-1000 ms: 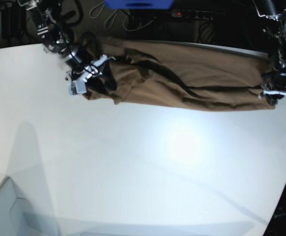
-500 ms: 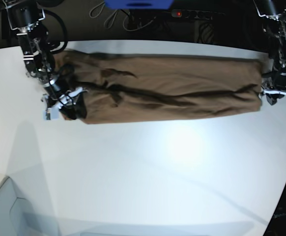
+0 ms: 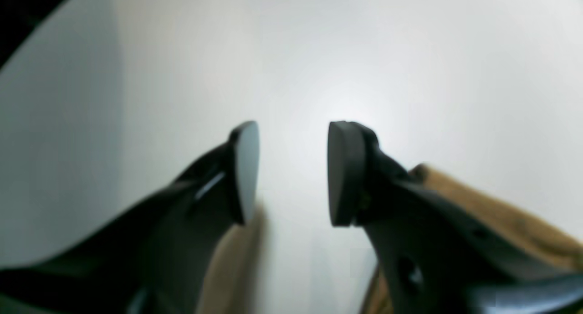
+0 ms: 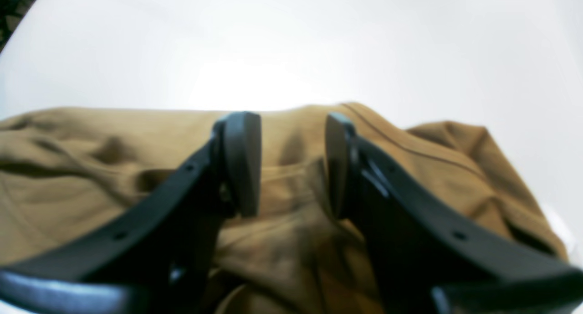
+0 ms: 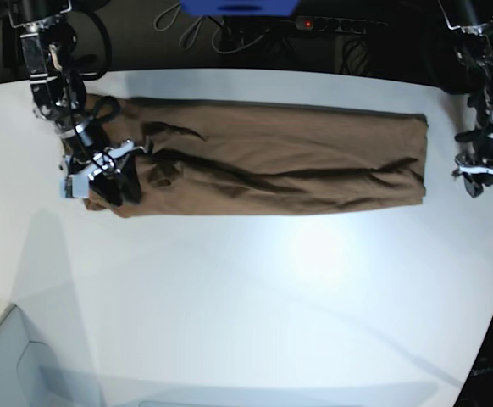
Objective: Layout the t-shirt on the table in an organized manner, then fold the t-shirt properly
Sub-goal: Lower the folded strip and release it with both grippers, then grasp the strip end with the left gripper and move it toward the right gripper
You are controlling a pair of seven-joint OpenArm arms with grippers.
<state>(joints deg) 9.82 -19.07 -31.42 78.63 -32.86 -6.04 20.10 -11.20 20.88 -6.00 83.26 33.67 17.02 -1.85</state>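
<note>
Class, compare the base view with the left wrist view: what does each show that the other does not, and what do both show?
Only the base view shows the whole t-shirt stretched in a long band across the table, the right tool over its end, and the cables beyond the far edge. Only the left wrist view shows the left tool close up, its jaws apart with bare white table between them. Both show the brown t-shirt, the white table and the left tool beside the shirt's end, gripping nothing.
</note>
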